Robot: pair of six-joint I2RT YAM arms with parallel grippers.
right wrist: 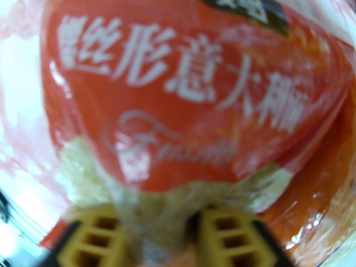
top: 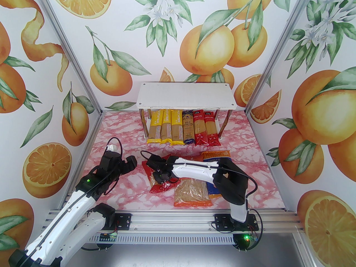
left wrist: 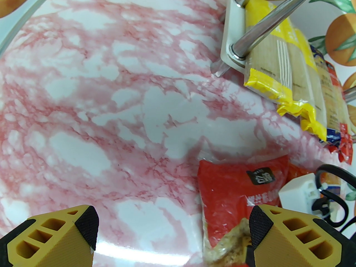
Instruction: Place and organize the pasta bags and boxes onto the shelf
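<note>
While your right jaws clamp the red bag [right wrist: 180,65] near mid-tabletop [top: 130,195], its white print reads "形意大" above a cursive word starting with F, too blurred to finish. Your left jaws stand wide apart above the marble at the bag's 9 o'clock. At 12 o'clock the shelf [top: 185,96] carries six spaghetti packs on its lower board: three yellow packs [top: 167,126] marked "PASTATIME", one dark blue pack [top: 189,128] and two red packs [top: 206,129].

White arm shells [top: 194,170], black joints [top: 233,188], black cables [left wrist: 331,167], yellow fingers [left wrist: 292,232]
</note>
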